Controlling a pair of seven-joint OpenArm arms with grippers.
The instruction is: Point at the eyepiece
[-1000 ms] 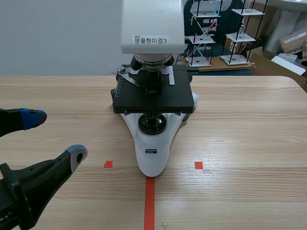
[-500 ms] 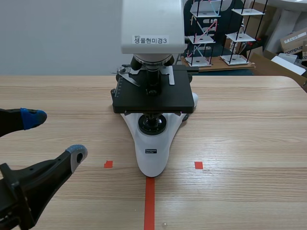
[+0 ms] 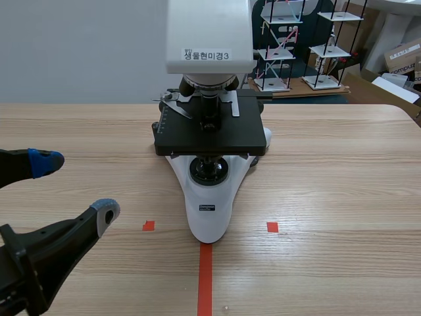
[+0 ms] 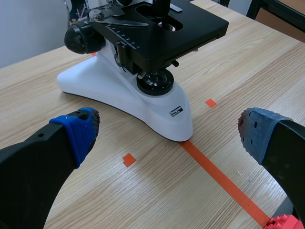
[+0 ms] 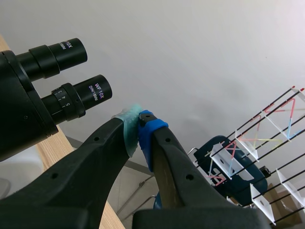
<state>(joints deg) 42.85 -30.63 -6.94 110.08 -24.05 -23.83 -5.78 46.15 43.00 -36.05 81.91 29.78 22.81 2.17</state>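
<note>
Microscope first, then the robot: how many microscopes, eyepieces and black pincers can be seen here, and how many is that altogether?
Microscope: 1
Eyepieces: 2, the nearer eyepiece and the farther eyepiece
Pincers: 2, the left pincer open, the right pincer shut beside the nearer eyepiece
Total: 5

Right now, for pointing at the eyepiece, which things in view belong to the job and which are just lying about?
Belong to the job: microscope; its eyepieces; right gripper, shut, tips close to one of them.

Just lying about: left gripper, open, low near the microscope's base; rod-and-plate racks behind the table; cardboard box; red studded block.
</note>
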